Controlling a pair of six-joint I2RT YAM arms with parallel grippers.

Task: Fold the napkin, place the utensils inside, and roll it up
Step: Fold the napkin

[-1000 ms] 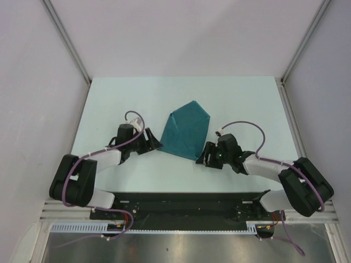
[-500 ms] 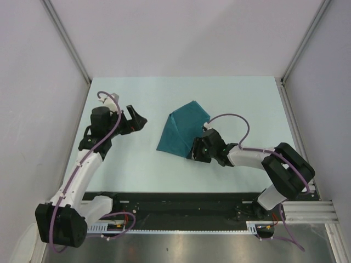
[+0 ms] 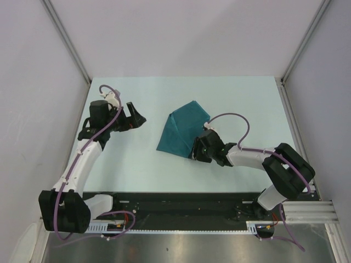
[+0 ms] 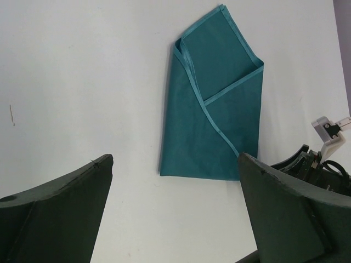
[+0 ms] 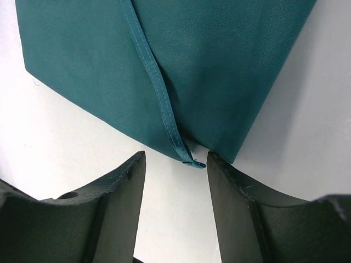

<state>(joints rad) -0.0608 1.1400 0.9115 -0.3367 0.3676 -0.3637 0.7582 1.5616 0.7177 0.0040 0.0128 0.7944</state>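
Folded napkin [image 3: 184,129], near corner hidden by right end effector [image 3: 196,151], part-open, unclamped, left end effector [image 3: 136,116] wide, empty

Open table [image 3: 148,139] between left pincer [image 3: 137,117] and napkin [image 3: 184,129]; right pincer [image 3: 196,152] crowds napkin's near corner.

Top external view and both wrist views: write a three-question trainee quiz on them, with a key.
1. True or false: the left gripper touches the teal napkin.
2. The right gripper sits at the napkin's: A) far tip; B) near right corner; C) left edge.
3. Short answer: how do the right gripper's jaws stand?
Key: 1 false, it hangs apart from the cloth, open. 2 B. 3 open, one on either side of the hem end.
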